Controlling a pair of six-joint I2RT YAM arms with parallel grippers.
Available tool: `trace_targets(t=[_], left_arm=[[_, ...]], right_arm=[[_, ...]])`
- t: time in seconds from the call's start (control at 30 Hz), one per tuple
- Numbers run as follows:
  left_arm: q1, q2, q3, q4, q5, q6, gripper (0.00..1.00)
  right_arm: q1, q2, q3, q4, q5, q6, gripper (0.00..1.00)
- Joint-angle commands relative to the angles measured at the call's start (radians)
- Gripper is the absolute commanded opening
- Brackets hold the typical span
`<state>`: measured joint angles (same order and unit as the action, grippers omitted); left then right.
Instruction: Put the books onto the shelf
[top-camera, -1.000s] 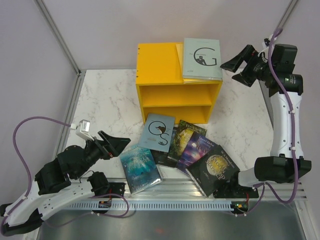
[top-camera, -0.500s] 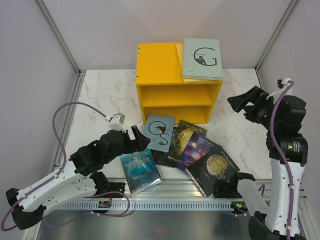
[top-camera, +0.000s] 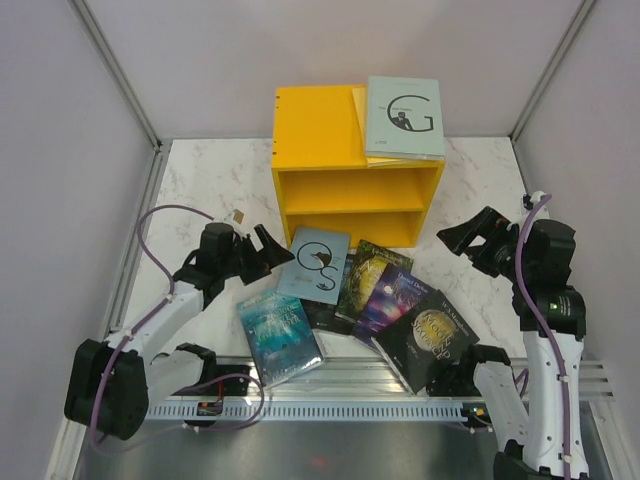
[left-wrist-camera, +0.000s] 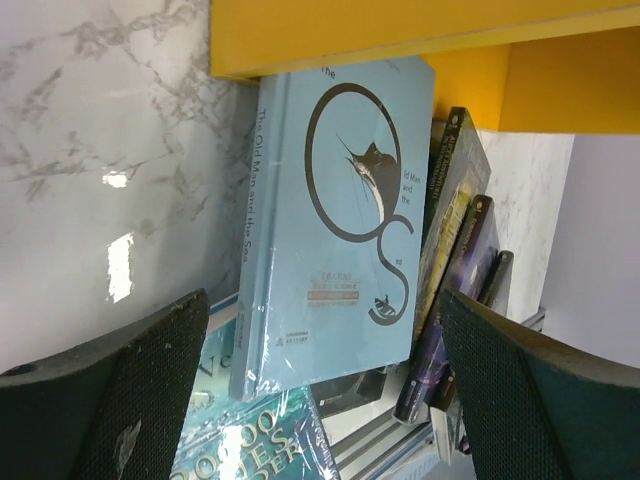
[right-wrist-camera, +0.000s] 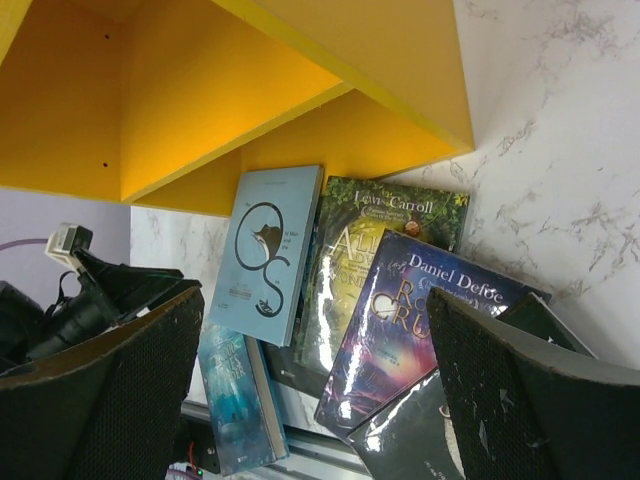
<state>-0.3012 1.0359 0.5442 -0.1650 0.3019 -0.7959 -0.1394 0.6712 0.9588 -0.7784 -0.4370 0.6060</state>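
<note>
The left arm has swung inward over the last second, and the right gripper has moved down and toward the front. The left gripper (top-camera: 272, 250) now sits just beside the pale blue book (top-camera: 315, 262), and the right gripper (top-camera: 463, 232) is near the lower right corner of the shelf (top-camera: 312, 125). Each gripper is spread wide and holds nothing. The loose books (top-camera: 400, 300) lie fanned on the bench (top-camera: 210, 180) in front of the shelf (a grey book (top-camera: 403, 118) rests on its top).
</note>
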Motion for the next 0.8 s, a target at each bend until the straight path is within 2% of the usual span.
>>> trace_targets(t=[0.0, 0.17, 0.3, 0.43, 0.67, 0.77], left_arm=[[0.007, 0.067, -0.032, 0.217, 0.161, 0.040, 0.97], [0.008, 0.139, -0.055, 0.232, 0.109, 0.057, 0.96], [0.007, 0.219, -0.085, 0.323, 0.144, 0.043, 0.89], [0.007, 0.294, -0.119, 0.444, 0.204, 0.003, 0.84], [0.007, 0.360, -0.210, 0.779, 0.336, -0.117, 0.73], [0.008, 0.375, -0.228, 0.838, 0.362, -0.138, 0.64]], right_arm=[[0.003, -0.001, -0.028, 0.053, -0.028, 0.002, 0.95], [0.003, -0.007, -0.037, 0.056, -0.031, -0.002, 0.95], [0.003, -0.009, -0.052, 0.064, -0.032, -0.003, 0.95], [0.001, -0.022, -0.066, 0.059, -0.029, -0.005, 0.94], [0.003, -0.059, -0.107, 0.060, -0.035, 0.014, 0.94], [0.003, -0.079, -0.121, 0.051, -0.035, 0.015, 0.94]])
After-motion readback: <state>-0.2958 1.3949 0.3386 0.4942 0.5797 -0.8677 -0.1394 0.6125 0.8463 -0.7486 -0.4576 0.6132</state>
